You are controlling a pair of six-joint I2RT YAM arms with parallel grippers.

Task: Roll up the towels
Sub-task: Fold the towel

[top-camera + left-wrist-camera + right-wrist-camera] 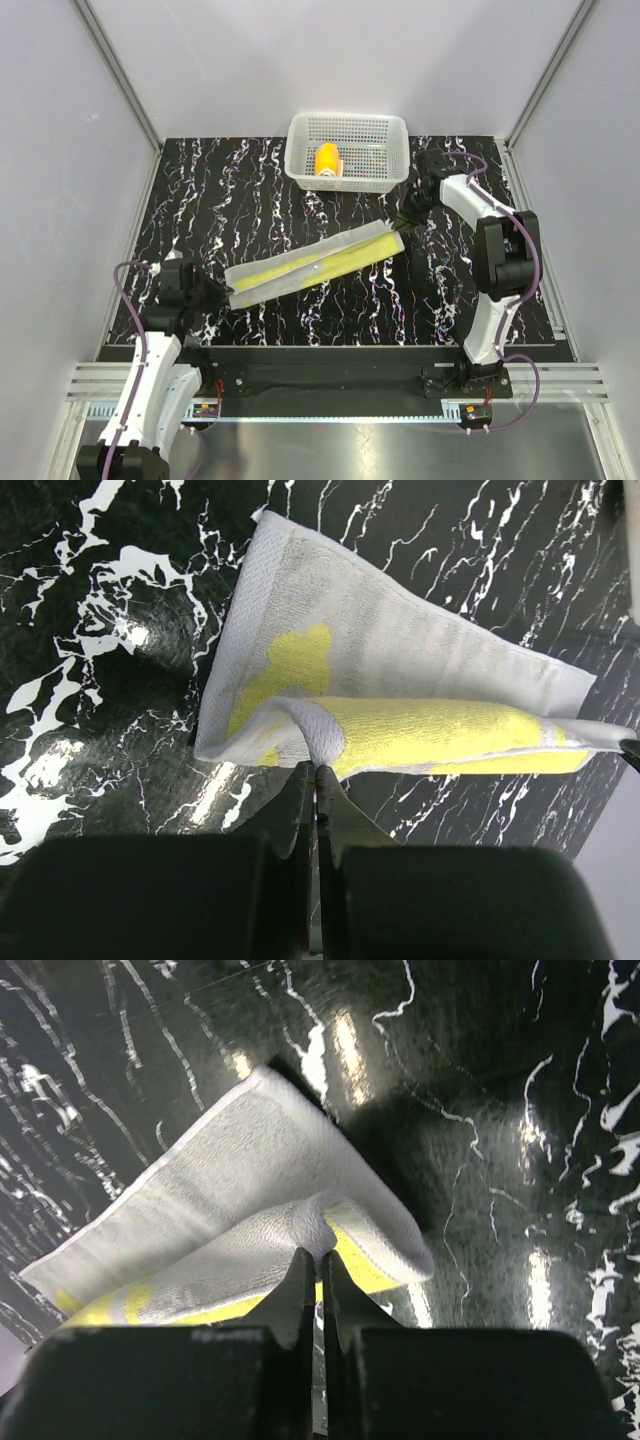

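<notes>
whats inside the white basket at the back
One orange towel, apparently rolled, lies left of centre in the white perforated basket. Nothing else shows inside. The basket floor beneath that towel is covered and cannot be seen.

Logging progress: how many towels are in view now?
2. The orange towel sits inside the white basket at the far edge; the grey towel lies folded across the table, its ends pinched by the left pincer and the right pincer. No other shows.
</notes>
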